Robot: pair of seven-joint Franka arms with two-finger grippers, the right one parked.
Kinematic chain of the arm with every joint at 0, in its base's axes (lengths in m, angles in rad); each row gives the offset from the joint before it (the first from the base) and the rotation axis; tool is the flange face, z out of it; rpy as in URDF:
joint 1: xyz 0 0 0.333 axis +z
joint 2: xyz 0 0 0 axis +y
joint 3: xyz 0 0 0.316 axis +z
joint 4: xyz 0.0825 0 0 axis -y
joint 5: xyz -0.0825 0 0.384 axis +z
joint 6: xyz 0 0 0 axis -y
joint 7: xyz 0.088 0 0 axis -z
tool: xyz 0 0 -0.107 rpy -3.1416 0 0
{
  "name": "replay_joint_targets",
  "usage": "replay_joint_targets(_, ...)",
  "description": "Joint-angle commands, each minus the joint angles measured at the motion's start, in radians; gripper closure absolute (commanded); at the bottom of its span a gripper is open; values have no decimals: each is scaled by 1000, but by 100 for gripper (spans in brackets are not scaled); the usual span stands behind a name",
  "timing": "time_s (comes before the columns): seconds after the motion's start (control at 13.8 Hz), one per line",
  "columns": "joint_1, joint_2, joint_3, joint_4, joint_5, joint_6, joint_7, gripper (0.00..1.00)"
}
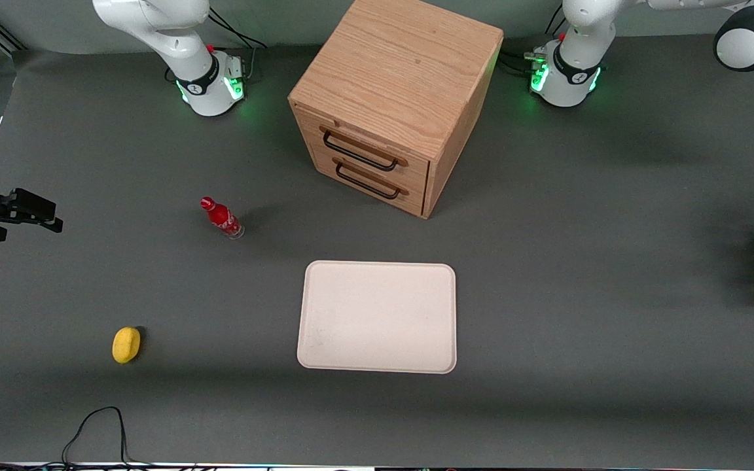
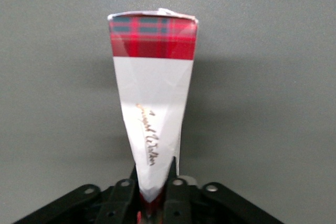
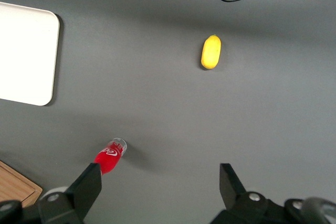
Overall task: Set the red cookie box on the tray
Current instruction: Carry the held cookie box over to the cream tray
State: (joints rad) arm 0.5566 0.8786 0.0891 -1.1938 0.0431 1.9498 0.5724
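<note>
The gripper [image 2: 153,195] pinches the red cookie box [image 2: 152,103] by its narrow end, fingers [image 2: 125,192] tight on the carton. In the front view the box sits at the right frame edge, w/ the tray [image 1: 377,317] at centre, well apart. Risk: thin end grip, so the carton may pivot or slip during transfer.

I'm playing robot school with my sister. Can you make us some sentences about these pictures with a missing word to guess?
1. The gripper is shut on the red cookie ____.
2. The cream-white tray has ____ on it so far.
3. The wooden cabinet has ____ drawers with dark handles.
4. The small red bottle is ____ the cabinet than the yellow lemon is.

Missing words: box; nothing; two; nearer to
</note>
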Motion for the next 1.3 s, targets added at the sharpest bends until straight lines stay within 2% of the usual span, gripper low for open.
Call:
replay_joint_targets(0.0, 0, -3, 4, 2, -5, -3, 24, 100)
replay_joint_targets(0.14, -6, -20, 4, 3, 1, -34, 24, 100)
replay_joint_targets(0.29, -14, -50, 4, 11, 3, -173, 21, 100)
replay_joint_targets(0.43, -38, -149, 6, 7, 7, -334, 9, 100)
replay_joint_targets(0.58, -93, -278, 12, -9, 43, -496, -18, 100)
replay_joint_targets(0.72, -145, -398, 11, -10, 60, -667, -107, 100)
replay_joint_targets(0.87, -188, -502, 6, -18, 57, -767, -164, 100)
replay_joint_targets(1.01, -217, -613, 3, -116, 37, -763, -206, 100)
replay_joint_targets(1.23, -248, -807, 3, -420, 9, -570, -256, 100)
